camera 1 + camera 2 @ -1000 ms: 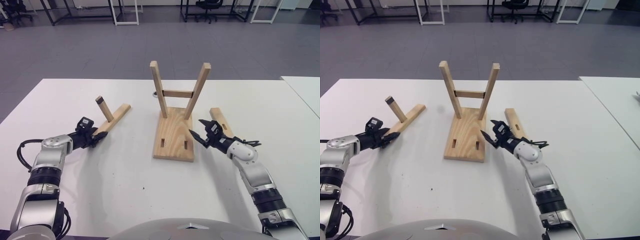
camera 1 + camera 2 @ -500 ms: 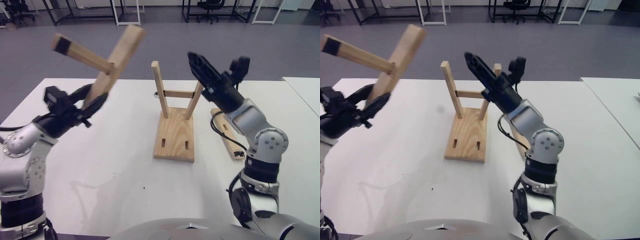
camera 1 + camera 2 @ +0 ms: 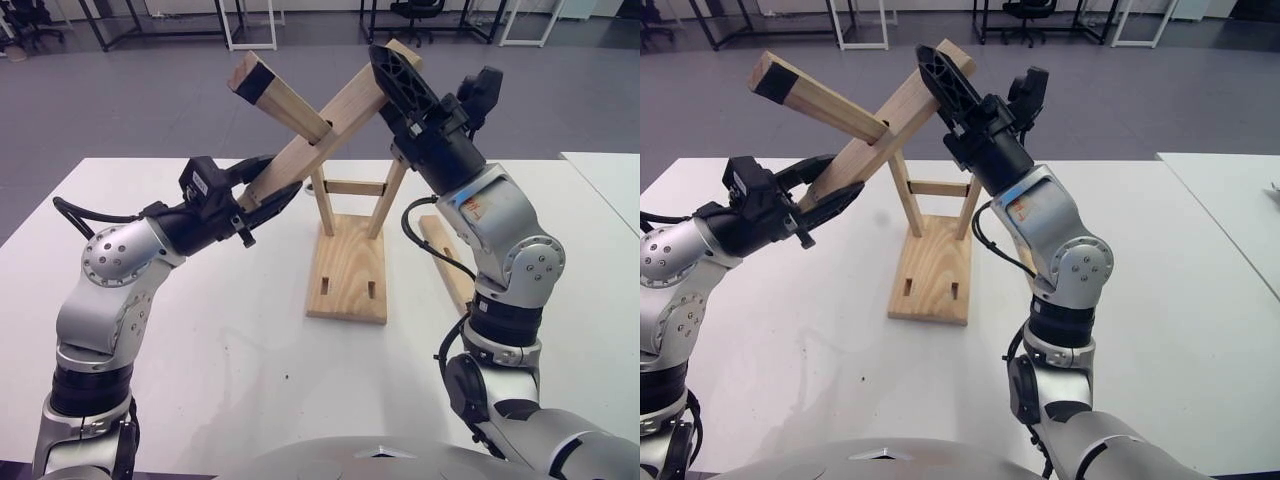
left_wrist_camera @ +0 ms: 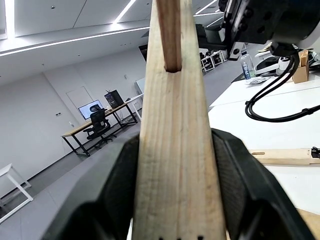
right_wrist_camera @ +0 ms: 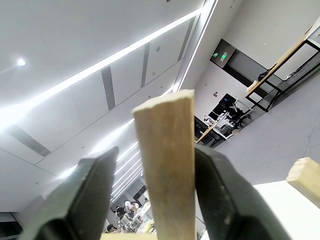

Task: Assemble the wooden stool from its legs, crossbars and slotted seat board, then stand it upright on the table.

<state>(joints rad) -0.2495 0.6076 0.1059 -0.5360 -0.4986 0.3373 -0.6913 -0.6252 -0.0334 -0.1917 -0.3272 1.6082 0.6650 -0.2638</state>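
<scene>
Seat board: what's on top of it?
Two legs joined by a crossbar stand at its far end; near slots empty. Leg tops hidden behind raised piece and right gripper.

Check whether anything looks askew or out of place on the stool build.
Nothing damaged. The seat board lies flat on the table, two splayed legs standing up from it. A loose leg lies to its right. The left pincer holds a third leg with crossbar slanted in the air, the right pincer closing around it.
</scene>
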